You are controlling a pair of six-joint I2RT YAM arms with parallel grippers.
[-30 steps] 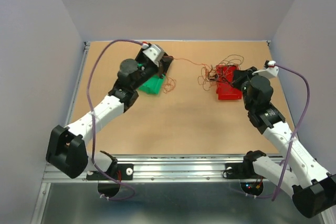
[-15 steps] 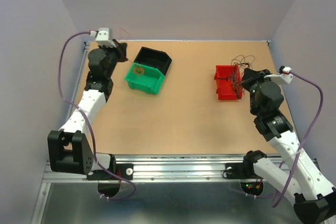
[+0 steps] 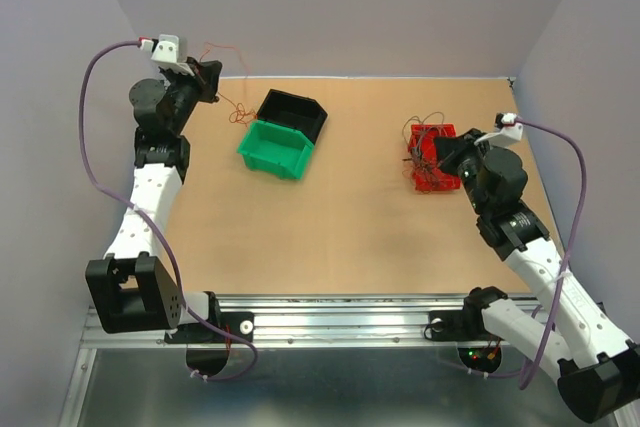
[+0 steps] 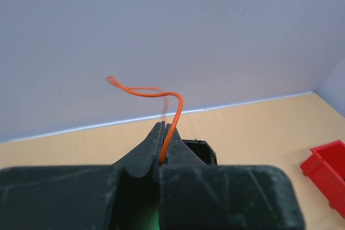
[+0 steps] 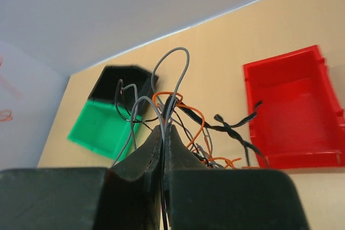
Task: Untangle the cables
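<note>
My left gripper (image 3: 210, 77) is raised at the table's far left corner, shut on a single thin orange-red cable (image 4: 173, 102). That cable curls above the jaws and dangles in loose loops (image 3: 237, 113) toward the bins. My right gripper (image 3: 441, 155) hovers over the red bin (image 3: 428, 184), shut on a grey wire (image 5: 173, 68) of the cable tangle (image 5: 198, 125). The tangle mixes grey, orange and black strands and hangs in a bunch (image 3: 424, 134) over the red bin.
A green bin (image 3: 274, 149) and a black bin (image 3: 297, 113) stand together left of centre, just right of the dangling cable. Grey walls close in the table on the left, back and right. Thick purple arm cables arc beside both arms.
My left arm has swung from the green and black bins to the far left corner and risen, carrying the orange-red cable out of the tangle. The right gripper has shifted slightly with the tangle over the red bin.
</note>
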